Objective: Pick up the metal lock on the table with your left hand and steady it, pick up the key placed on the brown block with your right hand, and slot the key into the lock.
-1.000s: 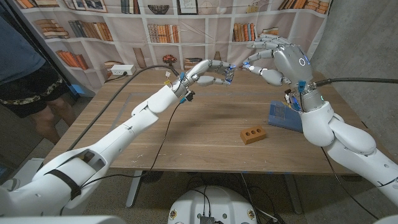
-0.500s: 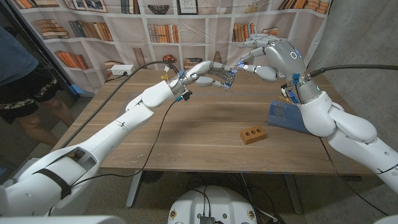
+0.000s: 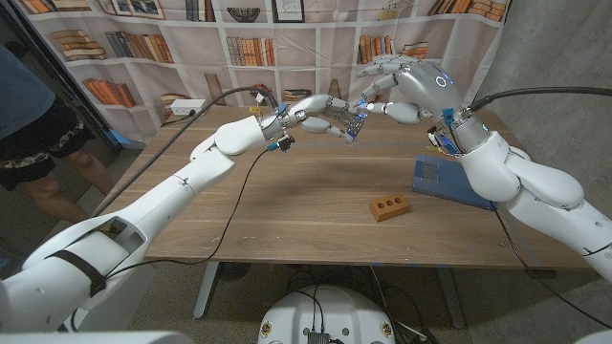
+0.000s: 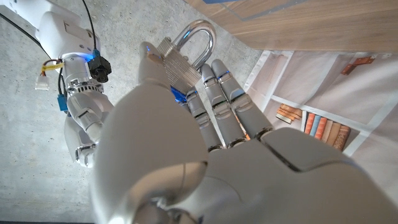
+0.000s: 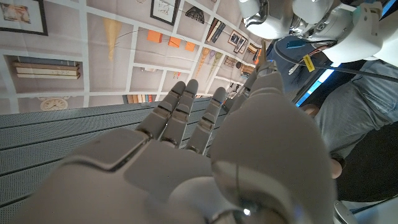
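My left hand (image 3: 320, 115) is raised above the far middle of the table and grips the metal lock (image 3: 351, 121). In the left wrist view the lock (image 4: 176, 61) sticks out past the fingers, its curved shackle (image 4: 198, 36) free. My right hand (image 3: 406, 84) hangs close beside it, thumb and a finger pinched on the small key (image 3: 362, 103), which touches the lock's side. The key itself is too small to make out clearly. The brown block (image 3: 389, 205), with holes in its top, lies on the table below the hands with nothing on it.
A blue flat pad (image 3: 449, 179) lies on the table at the right, under my right forearm. A white power strip (image 3: 186, 108) with a black cable sits at the far left edge. A person (image 3: 29, 115) stands beyond the table's left side.
The right hand has drifted toward the robot's left. The right hand has closed the gap, and its pinched fingertips now meet the lock held by the left hand.
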`<act>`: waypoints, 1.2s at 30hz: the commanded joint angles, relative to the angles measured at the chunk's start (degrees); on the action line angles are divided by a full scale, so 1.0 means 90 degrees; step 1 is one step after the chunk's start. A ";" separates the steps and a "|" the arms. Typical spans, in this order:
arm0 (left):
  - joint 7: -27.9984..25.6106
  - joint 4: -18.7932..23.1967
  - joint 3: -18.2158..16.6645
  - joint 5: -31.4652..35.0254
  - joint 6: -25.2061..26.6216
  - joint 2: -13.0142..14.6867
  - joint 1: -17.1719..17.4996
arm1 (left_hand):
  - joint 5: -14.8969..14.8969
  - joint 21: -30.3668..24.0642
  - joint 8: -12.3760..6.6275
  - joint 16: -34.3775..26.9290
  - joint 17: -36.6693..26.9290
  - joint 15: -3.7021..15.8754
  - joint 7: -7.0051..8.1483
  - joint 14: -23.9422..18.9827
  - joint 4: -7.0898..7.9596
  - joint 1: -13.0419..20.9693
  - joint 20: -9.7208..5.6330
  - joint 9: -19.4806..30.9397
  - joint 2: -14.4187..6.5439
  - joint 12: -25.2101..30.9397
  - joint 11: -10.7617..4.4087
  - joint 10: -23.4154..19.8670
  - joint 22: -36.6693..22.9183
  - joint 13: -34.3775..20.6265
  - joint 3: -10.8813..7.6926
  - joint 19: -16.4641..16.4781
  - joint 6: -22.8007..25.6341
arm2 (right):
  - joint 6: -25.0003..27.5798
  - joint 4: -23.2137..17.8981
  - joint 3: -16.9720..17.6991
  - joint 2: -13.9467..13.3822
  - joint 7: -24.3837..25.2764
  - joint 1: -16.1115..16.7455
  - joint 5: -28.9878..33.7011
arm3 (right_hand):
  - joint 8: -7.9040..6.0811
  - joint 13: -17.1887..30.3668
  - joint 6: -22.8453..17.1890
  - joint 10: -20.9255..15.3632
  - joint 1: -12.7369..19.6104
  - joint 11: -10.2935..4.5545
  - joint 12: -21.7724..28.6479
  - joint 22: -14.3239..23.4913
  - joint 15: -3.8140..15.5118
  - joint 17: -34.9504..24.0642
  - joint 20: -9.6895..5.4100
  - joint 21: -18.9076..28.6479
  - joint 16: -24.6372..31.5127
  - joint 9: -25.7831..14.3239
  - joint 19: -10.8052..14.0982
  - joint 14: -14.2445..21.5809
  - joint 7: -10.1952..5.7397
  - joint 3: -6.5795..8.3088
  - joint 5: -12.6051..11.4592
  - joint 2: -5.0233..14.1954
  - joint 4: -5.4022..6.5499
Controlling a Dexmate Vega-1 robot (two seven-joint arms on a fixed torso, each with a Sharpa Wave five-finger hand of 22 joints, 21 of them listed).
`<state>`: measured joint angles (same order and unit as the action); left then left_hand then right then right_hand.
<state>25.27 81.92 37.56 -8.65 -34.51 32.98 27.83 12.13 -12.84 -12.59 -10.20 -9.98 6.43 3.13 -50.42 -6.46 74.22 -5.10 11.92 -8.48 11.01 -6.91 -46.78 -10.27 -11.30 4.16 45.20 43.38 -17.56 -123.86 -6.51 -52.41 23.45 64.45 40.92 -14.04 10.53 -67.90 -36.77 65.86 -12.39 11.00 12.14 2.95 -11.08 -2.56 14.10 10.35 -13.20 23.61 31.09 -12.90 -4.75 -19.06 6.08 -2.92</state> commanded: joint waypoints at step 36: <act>0.1791 0.0571 -0.0003 -0.1194 0.1422 0.0501 -0.0471 | 0.0034 0.0062 0.0036 -0.0011 -0.0034 0.0497 -0.0105 0.0227 0.0290 0.0095 -0.0023 0.0014 -0.0016 -0.0021 0.0033 0.0133 -0.0019 -0.0029 -0.0275 -0.0155 -0.0026 | -0.0493 0.0162 0.0305 -0.0445 -0.2395 -0.0511 -0.1265 | 0.0038 -0.0022 -0.0117 0.1560 0.0281 0.0016 -0.0048 -0.0142 -0.0065 0.0070 -0.0024 -0.0364 -0.0028 0.0112 -0.1110 -0.2380 -0.0002 -0.0467 -0.0096 0.0108 0.0022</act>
<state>37.23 87.57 37.86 -15.74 -23.80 37.06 24.93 11.90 -12.42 -11.92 -10.21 -9.99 6.23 2.54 -48.57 -6.45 75.19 -4.80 11.85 -8.40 11.01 -6.57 -45.79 -10.27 -11.30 4.16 44.07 42.79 -22.56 -121.79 -3.11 -56.00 5.33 60.93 29.86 -13.82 10.38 -68.39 -23.33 67.71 -12.18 10.56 10.91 2.21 -10.38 -2.29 10.98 9.90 -12.13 14.45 10.61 -12.90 -8.57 -19.52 6.97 -2.64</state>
